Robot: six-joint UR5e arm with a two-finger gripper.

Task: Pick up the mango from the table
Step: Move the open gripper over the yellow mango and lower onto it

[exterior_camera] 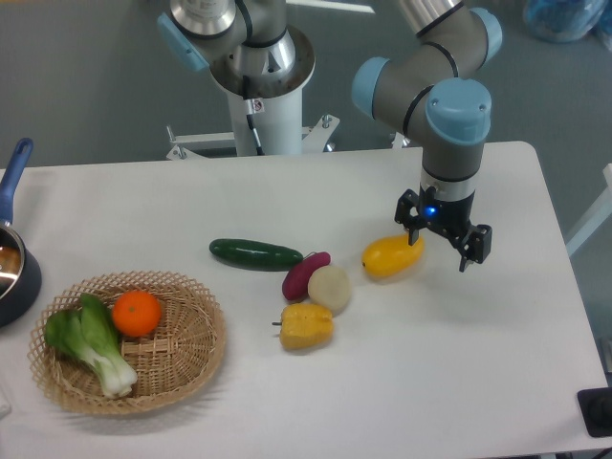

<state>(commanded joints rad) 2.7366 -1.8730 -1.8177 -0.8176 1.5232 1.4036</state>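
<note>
The mango [391, 256] is a glossy yellow-orange oval lying on the white table [478, 363], right of centre. My gripper [445, 246] hangs just to the right of the mango, pointing down, with its jaws open and nothing between them. Its left finger [413, 229] overlaps the mango's right end in the picture; I cannot tell whether it touches. The gripper's height above the table is hard to judge.
Left of the mango lie a pale round vegetable [329, 288], a purple one [305, 274], a blocky yellow pepper [307, 326] and a green cucumber [255, 253]. A wicker basket [206, 320] at front left holds an orange [136, 313] and bok choy [91, 344]. A blue-handled pot [11, 258] sits at the left edge.
</note>
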